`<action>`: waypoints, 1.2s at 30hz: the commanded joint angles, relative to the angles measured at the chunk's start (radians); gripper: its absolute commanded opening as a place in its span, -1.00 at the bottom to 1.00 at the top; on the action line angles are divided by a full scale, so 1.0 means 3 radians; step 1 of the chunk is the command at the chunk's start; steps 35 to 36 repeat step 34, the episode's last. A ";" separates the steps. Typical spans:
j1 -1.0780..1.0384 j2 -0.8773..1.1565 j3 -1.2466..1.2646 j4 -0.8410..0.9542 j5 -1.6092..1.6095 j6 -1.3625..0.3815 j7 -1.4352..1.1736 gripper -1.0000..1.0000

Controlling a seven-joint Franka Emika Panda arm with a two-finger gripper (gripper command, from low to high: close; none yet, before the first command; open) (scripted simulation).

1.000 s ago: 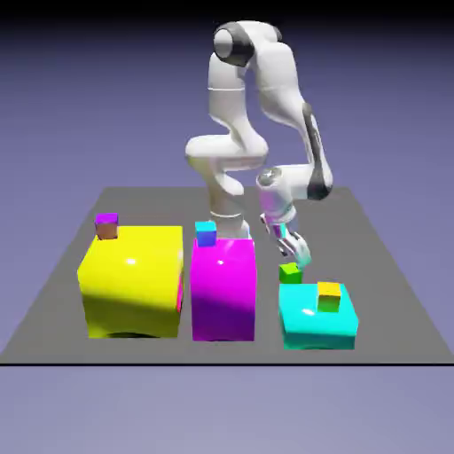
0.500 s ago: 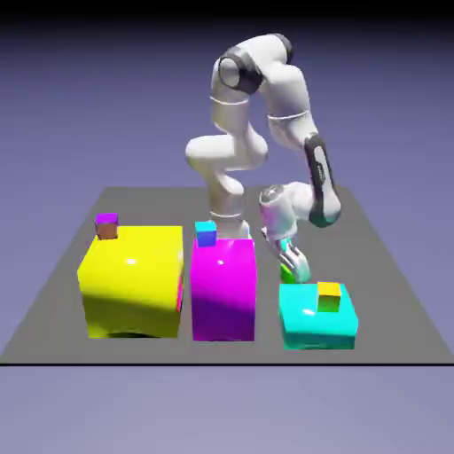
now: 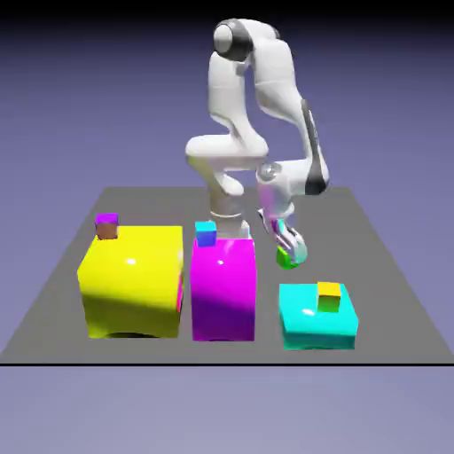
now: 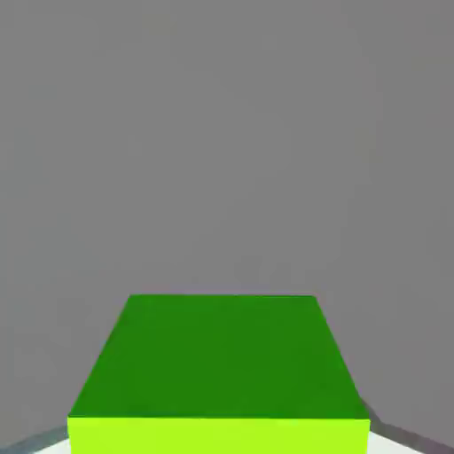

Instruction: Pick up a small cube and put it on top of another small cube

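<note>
The gripper (image 3: 290, 255) is pinching the small green cube (image 4: 220, 359), which lies between its fingertips. In the hand view the cube's edges run square to the gripper; being a cube, it has no long axis.

Green cube (image 3: 286, 258), held between the fingers (image 4: 49, 442).

White arm with dark joints

The robot's arm (image 3: 277, 84) is glossy white, with smooth, rounded, tube-like sections. A dark grey ring surrounds a pale round cap (image 3: 224, 37) at the top joint. Dark grey also covers the slim forearm's right edge (image 3: 315, 146). The gripper (image 3: 293, 257) looks pale, with faint cyan and pink tints.
</note>
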State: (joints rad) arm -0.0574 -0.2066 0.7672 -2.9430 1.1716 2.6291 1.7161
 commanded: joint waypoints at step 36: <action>-0.1554 -0.1722 -0.1989 0.0870 -0.2543 -0.2281 0.1723 1.00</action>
